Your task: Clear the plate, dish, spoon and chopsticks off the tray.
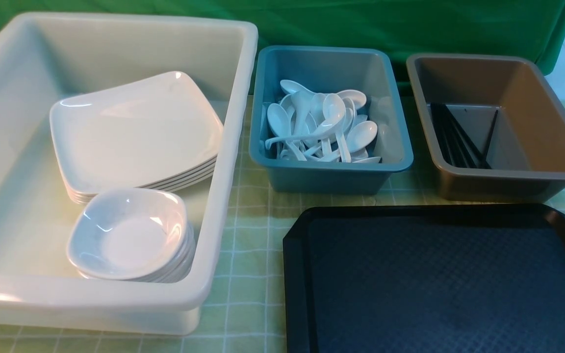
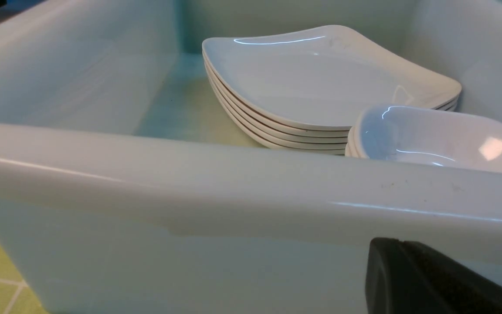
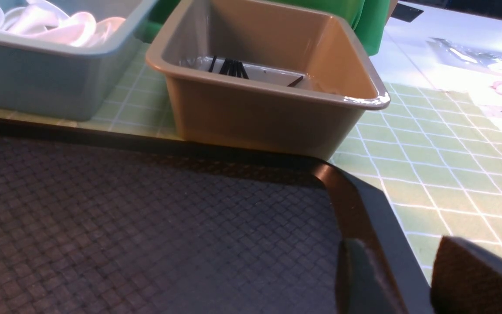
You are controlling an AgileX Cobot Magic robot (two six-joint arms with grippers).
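Note:
The black tray [image 1: 439, 279] lies at the front right, and I see nothing on its textured surface [image 3: 146, 218]. A plate [image 1: 135, 127] tops a stack in the white bin, with a dish [image 1: 128, 233] on a smaller stack in front of it. Spoons [image 1: 321, 125] are piled in the blue bin. Chopsticks [image 1: 456, 139] lie in the grey-brown bin. My left gripper [image 2: 390, 244] is shut and empty, just outside the white bin's near wall. My right gripper [image 3: 408, 266] is open, one finger [image 3: 357, 279] over the tray and the other finger [image 3: 464, 274] outside its rim.
The white bin [image 1: 233, 147] fills the left side, its near rim [image 2: 233, 174] close to my left gripper. The blue bin [image 1: 331, 176] and grey-brown bin [image 1: 508, 184] stand behind the tray on a green checked cloth [image 1: 253, 230]. A green backdrop closes the far side.

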